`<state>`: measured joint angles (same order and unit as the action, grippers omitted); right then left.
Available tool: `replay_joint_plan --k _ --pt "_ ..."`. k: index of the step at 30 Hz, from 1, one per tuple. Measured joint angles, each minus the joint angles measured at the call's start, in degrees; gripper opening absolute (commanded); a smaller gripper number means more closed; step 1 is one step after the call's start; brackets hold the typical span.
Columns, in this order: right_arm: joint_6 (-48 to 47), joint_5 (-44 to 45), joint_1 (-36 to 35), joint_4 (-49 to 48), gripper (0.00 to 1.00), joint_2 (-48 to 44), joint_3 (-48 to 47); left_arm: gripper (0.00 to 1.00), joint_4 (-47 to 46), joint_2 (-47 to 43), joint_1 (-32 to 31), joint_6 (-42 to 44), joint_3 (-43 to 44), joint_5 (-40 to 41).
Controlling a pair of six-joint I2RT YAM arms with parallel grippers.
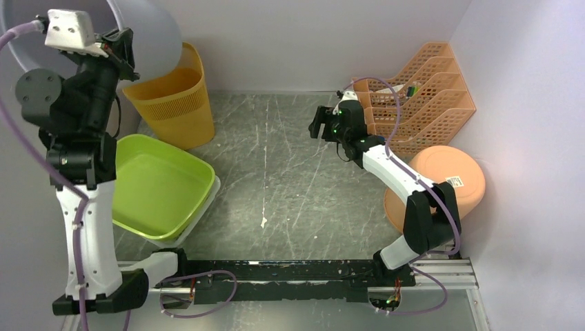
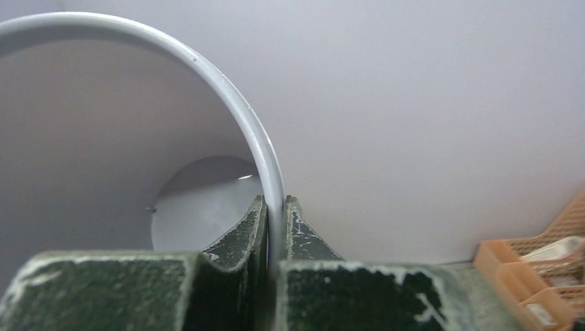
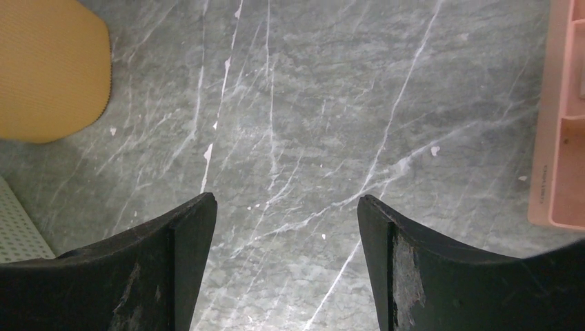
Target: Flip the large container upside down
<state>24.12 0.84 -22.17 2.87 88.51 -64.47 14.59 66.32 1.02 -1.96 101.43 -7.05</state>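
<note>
The large container [image 1: 150,26] is a pale grey round bucket, held off the table at the far left corner and tipped on its side. My left gripper [image 1: 126,43] is shut on its rim. In the left wrist view the thin rim [image 2: 256,131] runs down between the two fingers, one inside the container and one outside, and the container's bottom [image 2: 200,200] shows deep inside; the left gripper [image 2: 276,205] pinches the wall. My right gripper [image 1: 319,124] hangs over the middle of the table, open, and in its wrist view the right gripper [image 3: 286,203] has only bare table between its fingers.
A yellow mesh basket [image 1: 174,96] stands just below the lifted container. A green tub [image 1: 159,186] sits on a white perforated tray [image 1: 212,193] at the left. An orange file rack [image 1: 421,96] and an upturned orange bowl [image 1: 445,183] are at the right.
</note>
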Motion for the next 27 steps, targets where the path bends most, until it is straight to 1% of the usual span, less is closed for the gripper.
replay_joint_plan --k 5,10,14,19,24,27 --pt "-0.2 0.7 2.3 0.1 0.76 -1.7 0.0 0.07 -2.8 -4.5 0.0 -4.7 -3.1 -5.3" --pt "-0.2 0.9 9.1 0.0 0.76 -4.2 0.0 0.07 -3.4 -7.9 0.0 -10.4 -9.8 -11.8" --pt "-0.3 1.2 14.0 0.2 0.76 -6.0 -0.8 0.07 -8.1 -10.5 0.0 -17.4 -15.4 -20.1" --pt "-0.7 0.9 14.6 0.1 0.76 -6.1 -2.8 0.07 -17.8 -13.9 0.0 -30.1 -24.1 -30.0" --pt "-0.7 0.4 14.6 0.0 0.76 -6.1 -3.0 0.07 -19.6 -13.5 -0.2 -37.3 -25.1 -37.5" --pt "-0.7 0.4 14.6 0.0 0.76 -6.1 -3.0 0.07 -25.2 -14.1 -0.2 -43.0 -26.3 -41.2"
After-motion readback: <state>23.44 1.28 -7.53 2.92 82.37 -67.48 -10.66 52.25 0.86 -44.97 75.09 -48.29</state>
